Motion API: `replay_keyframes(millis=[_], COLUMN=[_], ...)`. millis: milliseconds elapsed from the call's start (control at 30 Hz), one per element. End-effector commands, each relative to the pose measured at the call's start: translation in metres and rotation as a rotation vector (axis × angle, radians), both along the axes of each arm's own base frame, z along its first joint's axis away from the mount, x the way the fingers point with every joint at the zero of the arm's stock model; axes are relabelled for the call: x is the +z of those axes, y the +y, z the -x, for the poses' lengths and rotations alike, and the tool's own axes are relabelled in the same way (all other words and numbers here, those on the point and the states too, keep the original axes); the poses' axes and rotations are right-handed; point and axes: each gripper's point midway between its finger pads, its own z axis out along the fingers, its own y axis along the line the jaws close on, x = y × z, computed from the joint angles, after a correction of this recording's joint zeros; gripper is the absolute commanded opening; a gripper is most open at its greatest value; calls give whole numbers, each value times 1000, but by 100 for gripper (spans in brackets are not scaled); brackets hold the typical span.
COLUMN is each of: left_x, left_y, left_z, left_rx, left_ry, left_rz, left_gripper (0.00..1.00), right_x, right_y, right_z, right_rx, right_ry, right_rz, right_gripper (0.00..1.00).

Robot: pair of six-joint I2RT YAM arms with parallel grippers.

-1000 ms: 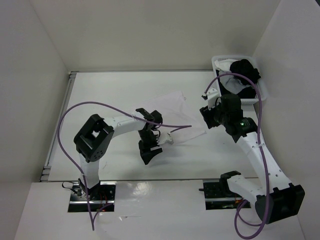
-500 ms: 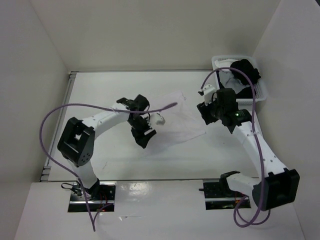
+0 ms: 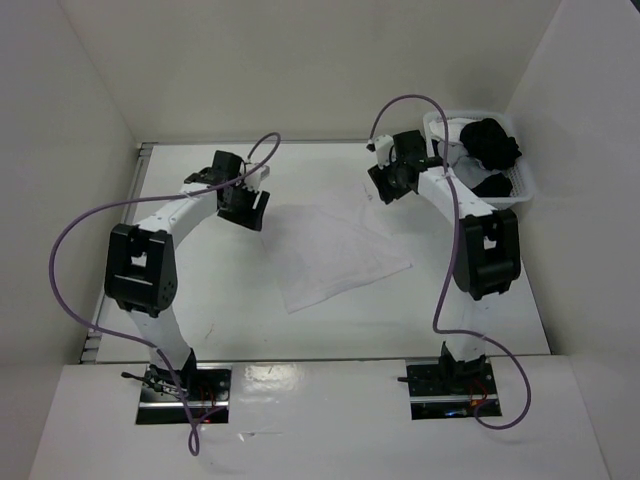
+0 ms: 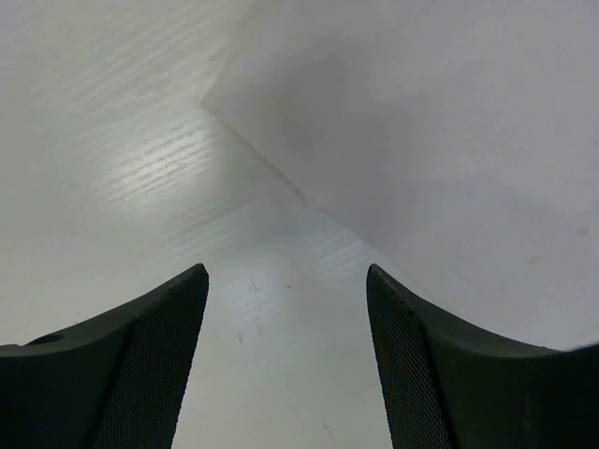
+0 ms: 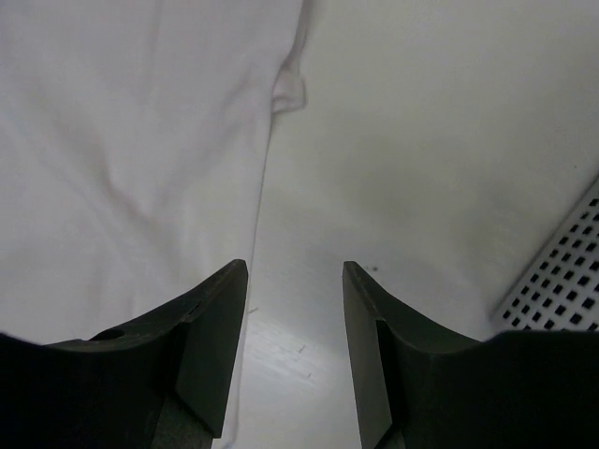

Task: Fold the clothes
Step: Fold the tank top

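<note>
Top external view: clothes (image 3: 335,255) flanked by left gripper (image 3: 250,212) and right gripper (image 3: 383,188), jaws released; flat thin corners could be missed.

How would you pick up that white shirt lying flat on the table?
Probably by a far corner, coming from outside the cloth. The white shirt lies flat, so only its edges can be pinched; the open left gripper faces one such corner.

I can find no words, numbers or signs to read. The clothes (image 3: 335,255) are plain white with nothing written on them, and the basket (image 3: 527,190) has no label that I can see.
</note>
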Motion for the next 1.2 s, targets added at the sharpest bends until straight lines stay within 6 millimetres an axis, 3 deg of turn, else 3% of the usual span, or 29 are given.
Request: replay_keyframes(millis=[0,100,133,200,267,400,433,767,900,967,1100,1133,1167], left_x=[-3,-23,-25,-30,-34,-41,-42,-56,-60,-66,-65,-70,-70], left_y=[1,0,-1,-2,-4,9,13,13,11,11,10,10,10], left_z=[-27,-32,-38,-46,-48,-62,-63,-70,-74,-76,-84,-82,-82], left_rx=[74,62,53,36,22,51,60,60,47,48,47,55,55], left_ry=[-29,3,-10,-2,14,-2,-3,12,14,23,0,15,15], left_rz=[12,21,19,36,56,71,71,86,90,88,92,94,94], left_gripper=[75,75,75,75,75,75,75,75,75,74,73,71,70], right_x=[22,15,3,0,-15,-22,-32,-39,-55,-45,-58,-53,-61], right_y=[10,18,20,23,26,28,31,48,52,55,54,56,56], right_z=[-34,-49,-52,-59,-62,-75,-77,-106,-104,-109,-110,-111,-108], right_rx=[6,34,46,61,75,93,109,162,171,181,186,192,190], right_ry=[-82,-72,-52,-56,-27,-27,-13,3,51,29,47,45,68], right_rz=[-60,-76,-73,-77,-73,-91,-95,-167,-179,-191,-184,-191,-189], right_gripper=[53,53,53,53,53,53,53,53,53,53,53,53,53])
